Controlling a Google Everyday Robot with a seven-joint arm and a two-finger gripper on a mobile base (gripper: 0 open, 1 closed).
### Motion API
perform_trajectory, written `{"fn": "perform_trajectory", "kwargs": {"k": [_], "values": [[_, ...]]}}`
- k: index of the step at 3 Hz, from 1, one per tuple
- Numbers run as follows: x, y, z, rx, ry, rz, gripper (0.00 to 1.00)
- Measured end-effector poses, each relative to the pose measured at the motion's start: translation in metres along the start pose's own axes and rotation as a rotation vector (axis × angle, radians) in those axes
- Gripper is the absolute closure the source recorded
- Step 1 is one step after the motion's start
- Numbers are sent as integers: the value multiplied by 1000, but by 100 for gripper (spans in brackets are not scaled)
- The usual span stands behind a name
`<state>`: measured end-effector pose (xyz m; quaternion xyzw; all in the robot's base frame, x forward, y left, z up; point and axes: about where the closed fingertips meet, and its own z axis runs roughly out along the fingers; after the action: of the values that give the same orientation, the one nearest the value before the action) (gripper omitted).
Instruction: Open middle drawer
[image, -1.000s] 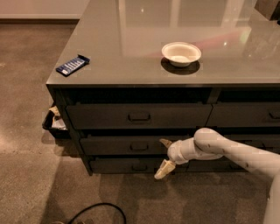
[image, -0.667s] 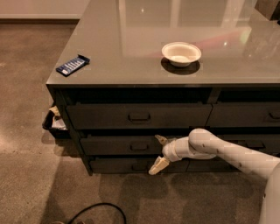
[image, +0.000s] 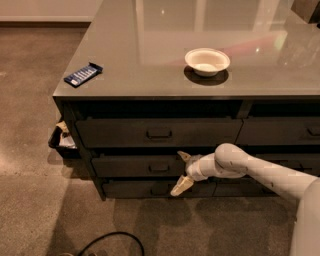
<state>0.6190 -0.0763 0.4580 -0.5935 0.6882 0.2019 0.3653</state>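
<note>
**Gripper almost at the handle, drawer not opened yet**

In the last second your gripper (image: 181, 171) has moved left along the cabinet front. It is now just beside the handle (image: 159, 168) of the middle drawer (image: 125, 166). Its two fingers are spread wide, one up and one down, and hold nothing. I judge the approach is nearly finished. The drawer is shut, in the second row. Its front faces the camera, and its long axis runs left to right, like the handle.
</note>
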Motion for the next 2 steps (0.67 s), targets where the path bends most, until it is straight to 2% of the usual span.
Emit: {"fn": "perform_trajectory", "kwargs": {"k": [2], "values": [[28,-29,7,21,40,45,0]]}}
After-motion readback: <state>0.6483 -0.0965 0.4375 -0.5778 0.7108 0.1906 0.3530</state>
